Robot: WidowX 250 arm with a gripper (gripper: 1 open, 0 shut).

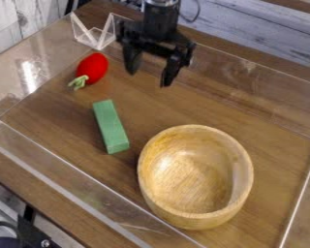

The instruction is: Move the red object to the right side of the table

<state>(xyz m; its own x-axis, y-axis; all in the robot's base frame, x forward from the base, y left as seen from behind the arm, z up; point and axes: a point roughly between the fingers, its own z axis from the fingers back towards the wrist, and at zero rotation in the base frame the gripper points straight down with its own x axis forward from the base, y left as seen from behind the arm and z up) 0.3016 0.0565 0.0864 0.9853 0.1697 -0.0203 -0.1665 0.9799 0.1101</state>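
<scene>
the gripper (152,68) hangs wide open and empty above the table (235,107), pointing down. the red object (92,66) lies just beside it, apart from the fingers.

Red object (93,66) with green stem, green block (112,126), tan wooden bowl (194,174), brown wood-grain table (235,102), black gripper (154,72).

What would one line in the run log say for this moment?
gripper: open, empty, pointing down | red object: on table, left of gripper, untouched | step: not yet grasped
</scene>
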